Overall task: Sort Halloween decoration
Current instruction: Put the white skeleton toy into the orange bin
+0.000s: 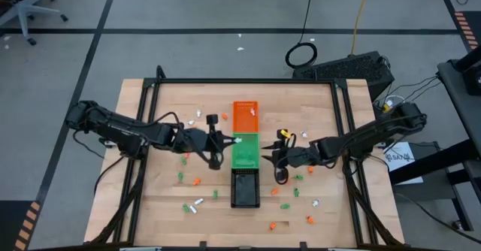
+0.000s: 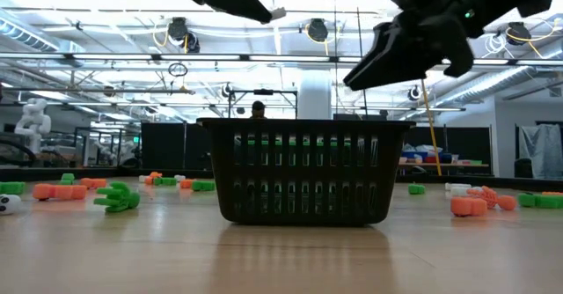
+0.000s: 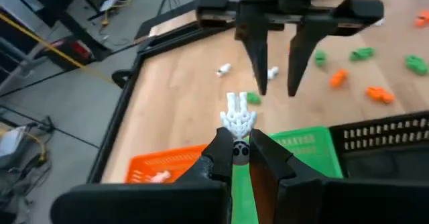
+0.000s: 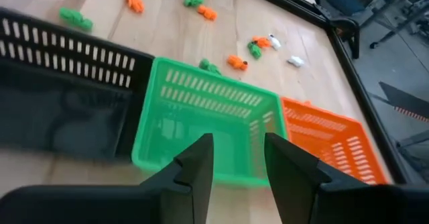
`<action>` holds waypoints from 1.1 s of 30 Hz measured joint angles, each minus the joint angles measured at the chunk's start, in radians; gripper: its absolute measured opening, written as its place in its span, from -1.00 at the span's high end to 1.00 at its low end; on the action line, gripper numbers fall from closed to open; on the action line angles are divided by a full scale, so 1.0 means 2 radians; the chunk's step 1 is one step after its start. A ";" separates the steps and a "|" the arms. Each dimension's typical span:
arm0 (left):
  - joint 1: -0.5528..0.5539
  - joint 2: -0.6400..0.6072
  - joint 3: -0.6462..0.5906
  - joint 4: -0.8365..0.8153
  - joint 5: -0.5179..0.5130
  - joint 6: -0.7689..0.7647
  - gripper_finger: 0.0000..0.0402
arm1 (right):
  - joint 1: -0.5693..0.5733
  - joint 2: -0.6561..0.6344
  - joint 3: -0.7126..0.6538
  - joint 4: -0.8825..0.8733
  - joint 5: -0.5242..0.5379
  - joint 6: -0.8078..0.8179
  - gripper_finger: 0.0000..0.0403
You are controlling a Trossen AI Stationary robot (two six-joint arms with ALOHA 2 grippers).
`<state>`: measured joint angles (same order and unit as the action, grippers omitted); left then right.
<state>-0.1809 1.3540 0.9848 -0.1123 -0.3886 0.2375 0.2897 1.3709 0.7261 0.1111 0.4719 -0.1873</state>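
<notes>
No readable text, label or number in view except on a white paper sign to the right of the table.

A robotics lab or workshop: a wooden table (image 1: 173,198) stands on grey floor marked with tape lines (image 1: 98,40), cables (image 1: 308,25) trail past an office chair (image 1: 30,7), and open ceiling lights (image 2: 106,21) hang over distant benches and equipment.

My two arms are dark, nearly black, built of chunky jointed segments with black cables looping along them. My left gripper (image 3: 241,158) ends in two matte black fingers that taper to blunt wedges. My right gripper (image 4: 238,158) has the same flat-faced black fingers, mounted on a broad black crossbar above them.
</notes>
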 joint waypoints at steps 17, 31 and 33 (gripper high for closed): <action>0.240 0.073 0.000 0.030 0.188 -0.103 0.89 | -0.010 -0.027 -0.142 0.198 0.000 0.040 0.41; 0.283 0.197 0.000 0.107 0.221 -0.117 0.89 | -0.009 -0.026 -0.156 0.208 0.000 0.056 0.41; 0.283 0.208 0.000 0.110 0.220 -0.122 0.89 | -0.009 -0.026 -0.156 0.208 0.000 0.055 0.41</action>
<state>0.3844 1.7695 0.9848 0.1085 0.0521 -0.0058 0.2726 1.3182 0.4133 0.5278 0.4713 -0.0769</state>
